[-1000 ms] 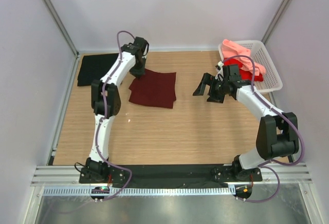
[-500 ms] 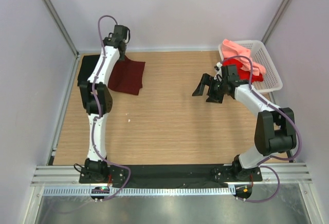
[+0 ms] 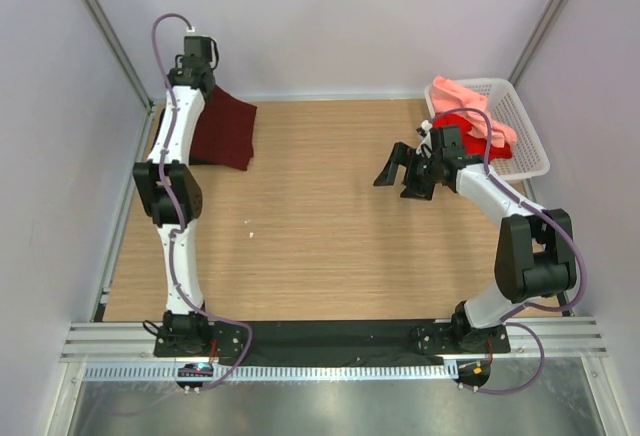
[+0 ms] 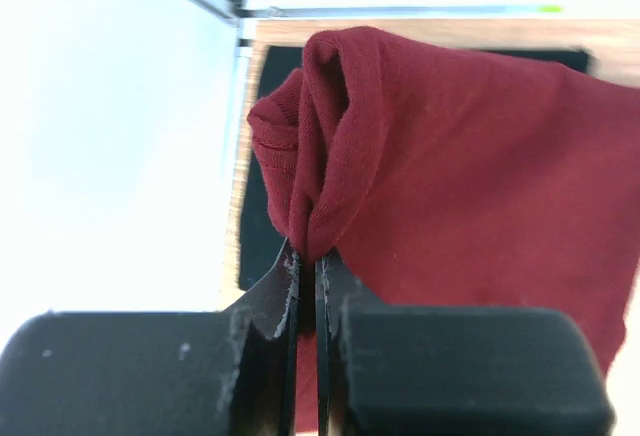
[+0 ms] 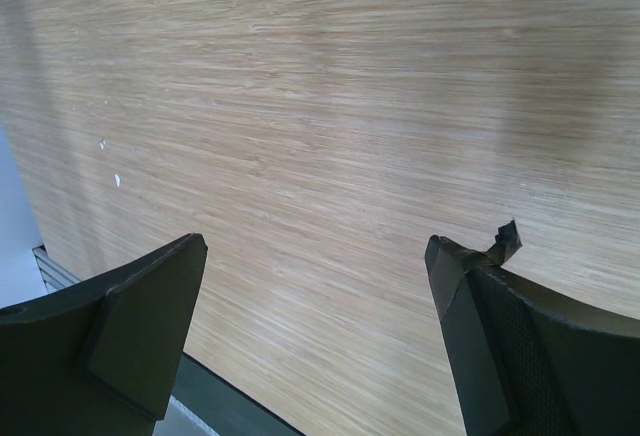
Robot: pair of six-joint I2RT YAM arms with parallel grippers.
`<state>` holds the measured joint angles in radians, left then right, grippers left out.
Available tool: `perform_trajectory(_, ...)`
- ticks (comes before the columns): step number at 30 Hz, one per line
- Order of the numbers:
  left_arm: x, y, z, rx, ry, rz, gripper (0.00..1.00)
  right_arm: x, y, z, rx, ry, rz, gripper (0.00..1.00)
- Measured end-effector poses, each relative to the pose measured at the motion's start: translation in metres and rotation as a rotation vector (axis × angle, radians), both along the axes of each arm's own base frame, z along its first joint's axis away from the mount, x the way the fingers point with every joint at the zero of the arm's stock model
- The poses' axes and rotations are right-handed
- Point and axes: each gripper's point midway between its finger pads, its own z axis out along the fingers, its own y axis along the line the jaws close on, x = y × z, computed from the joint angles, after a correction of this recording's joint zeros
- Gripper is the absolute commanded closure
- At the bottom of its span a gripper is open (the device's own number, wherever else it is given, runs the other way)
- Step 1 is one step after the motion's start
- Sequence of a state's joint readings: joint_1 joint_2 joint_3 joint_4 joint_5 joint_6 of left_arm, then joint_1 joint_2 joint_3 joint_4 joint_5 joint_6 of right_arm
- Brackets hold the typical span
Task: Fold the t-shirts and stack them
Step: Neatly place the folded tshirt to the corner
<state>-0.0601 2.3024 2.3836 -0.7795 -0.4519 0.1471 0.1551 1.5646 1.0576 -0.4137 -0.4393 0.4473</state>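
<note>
My left gripper (image 3: 203,89) (image 4: 305,256) is shut on a bunched edge of the dark maroon t-shirt (image 3: 225,131) (image 4: 470,176). The folded shirt hangs from it at the table's back left corner. Beneath it lies the black t-shirt (image 4: 262,226), mostly covered; I cannot tell how far the maroon cloth rests on it. My right gripper (image 3: 398,181) (image 5: 315,246) is open and empty, low over bare wood right of centre. The salmon pink t-shirt (image 3: 465,96) and the bright red t-shirt (image 3: 462,124) lie in the white basket (image 3: 525,136).
The basket stands at the back right against the wall. Metal frame posts (image 3: 105,31) and white walls close in the back and sides. A few white specks (image 3: 251,234) lie on the wooden tabletop (image 3: 320,246).
The left arm has carried the maroon t-shirt from the table's middle back and left, over the black one. The right arm has stayed put.
</note>
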Motion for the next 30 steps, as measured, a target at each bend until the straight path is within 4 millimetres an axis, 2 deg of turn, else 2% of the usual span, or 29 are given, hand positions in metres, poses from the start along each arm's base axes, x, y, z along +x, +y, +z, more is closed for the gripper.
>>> perform_trajectory(2,0.002,0.017,0.003,-0.003,-0.020,0.025,1.00,0.001,0.000,0.000,0.001,-0.004,0.000,0.00)
perform_trajectory(5,0.002,0.044,-0.003,-0.032,-0.023,0.057,0.97,0.002,0.000,0.000,0.002,-0.009,0.000,0.00)
perform_trajectory(9,0.010,0.094,-0.026,-0.049,-0.036,0.146,0.89,0.004,0.000,-0.005,-0.004,0.000,-0.004,0.00)
perform_trajectory(10,0.014,0.106,-0.037,-0.049,-0.036,0.167,0.84,0.005,0.000,-0.007,-0.005,0.003,-0.004,0.00)
perform_trajectory(11,0.019,0.117,-0.049,-0.048,-0.034,0.184,0.62,0.005,0.000,-0.009,-0.006,0.007,-0.005,0.00)
perform_trajectory(12,0.023,0.128,-0.062,-0.038,-0.028,0.202,0.53,0.005,0.000,-0.011,-0.007,0.010,-0.005,0.00)
perform_trajectory(14,0.025,0.140,-0.088,-0.031,-0.009,0.234,0.45,0.005,-0.001,-0.014,-0.012,0.020,-0.007,0.00)
perform_trajectory(15,0.024,0.144,-0.099,-0.027,0.006,0.247,0.44,0.005,-0.001,-0.015,-0.015,0.021,-0.009,0.00)
perform_trajectory(18,0.018,0.142,-0.121,-0.015,0.050,0.262,0.42,0.006,-0.003,-0.016,-0.022,0.021,-0.013,0.00)
perform_trajectory(23,0.012,0.121,-0.121,-0.031,0.054,0.243,0.41,0.007,-0.002,-0.016,-0.022,0.021,-0.013,0.00)
perform_trajectory(27,0.005,0.090,-0.090,-0.081,0.023,0.199,0.41,0.007,-0.002,-0.016,-0.021,0.021,-0.011,0.00)
perform_trajectory(28,0.004,0.078,-0.077,-0.104,0.007,0.181,0.41,0.007,-0.002,-0.016,-0.021,0.020,-0.009,0.00)
perform_trajectory(30,0.001,0.042,-0.047,-0.201,-0.039,0.105,0.42,0.007,-0.002,-0.016,-0.022,0.019,-0.007,0.00)
